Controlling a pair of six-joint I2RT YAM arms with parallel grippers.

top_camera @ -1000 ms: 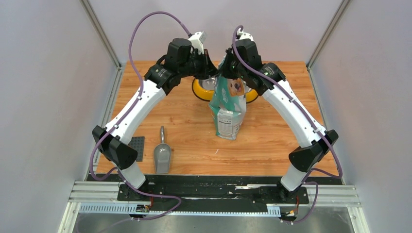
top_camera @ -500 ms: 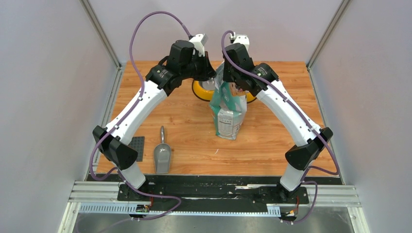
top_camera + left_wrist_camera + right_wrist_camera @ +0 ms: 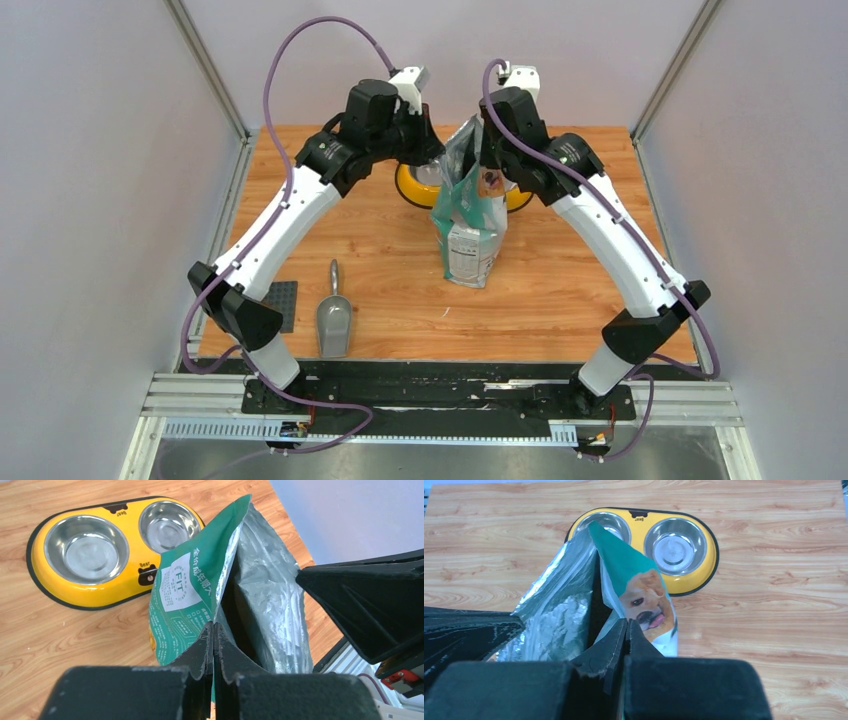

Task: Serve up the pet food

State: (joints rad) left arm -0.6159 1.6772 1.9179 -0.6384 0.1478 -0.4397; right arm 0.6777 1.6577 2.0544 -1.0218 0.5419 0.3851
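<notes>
A wooden table [image 3: 560, 290] is seen from above, enclosed by pale grey walls. Two white and black arms are bolted at its near edge. The left arm [image 3: 290, 205] and the right arm [image 3: 600, 225] are arched inward, and their wrists are brought close together over the far middle of the table.

A teal-green pouch [image 3: 470, 225] is stood upright between the wrists, its base resting on the wood. A golden retriever is printed on one wall and white text panels on the other. Its mouth is spread open, so that the crinkled silver lining is shown.

A yellow double feeder [image 3: 60, 590] with a black rim is set just behind the pouch. The shiny bottoms of its two steel bowls [image 3: 86, 550] are in view.

A grey metal scoop [image 3: 333, 322] is laid flat near the left arm's base, well apart from the pouch. A small dark square plate [image 3: 283, 303] is seen just left of it.

The left gripper [image 3: 213, 630] is pinched tight on the top edge of the text-printed wall. The right gripper [image 3: 626, 627] is pinched tight on the edge of the retriever-printed wall opposite.

The pet food itself cannot be seen: the inside of the pouch is in shadow.
</notes>
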